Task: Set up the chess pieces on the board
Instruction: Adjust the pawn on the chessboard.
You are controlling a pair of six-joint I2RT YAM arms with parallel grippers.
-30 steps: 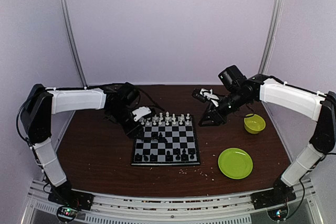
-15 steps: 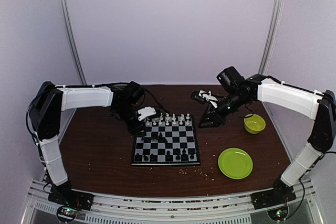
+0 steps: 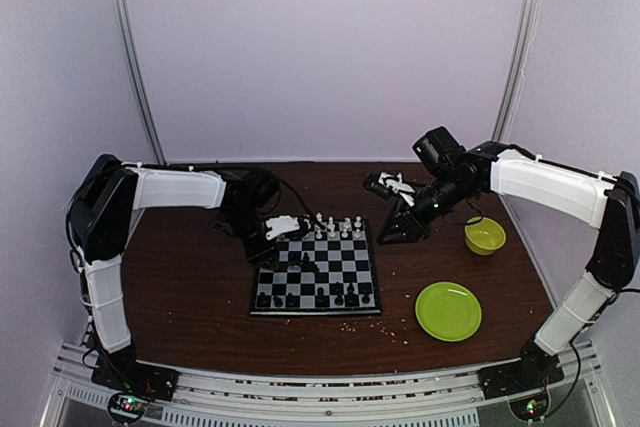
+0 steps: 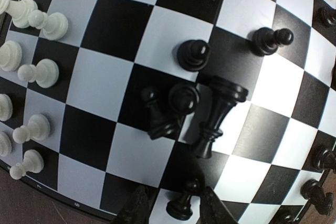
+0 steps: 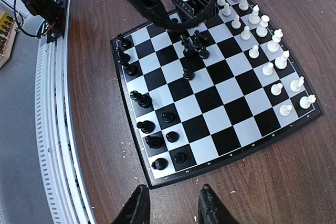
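The board [image 3: 335, 265] lies mid-table. White chess pieces [image 3: 340, 227] line its far edge, and black ones [image 3: 320, 297] line its near edge. A loose cluster of black pieces [image 4: 181, 98] stands mid-board, with one taller piece [image 4: 218, 114] lying on its side. My left gripper [image 3: 283, 227] is over the board's far left part. It is open, and its fingertips [image 4: 137, 208] straddle a black pawn [image 4: 181, 205] that lies on its side on a pale square. My right gripper [image 3: 400, 222] is open and empty. In the right wrist view it [image 5: 173, 205] hovers over bare table just off a board corner [image 5: 152, 182].
A round green plate [image 3: 448, 310] lies right of the board. A green bowl [image 3: 484, 235] sits further back right. Pale crumbs [image 3: 385, 327] are scattered near the board's front right. A metal rail [image 3: 320, 397] runs along the near edge.
My left arm has swung right, bringing its gripper from the board's far left corner in over the board. The right arm has not moved.
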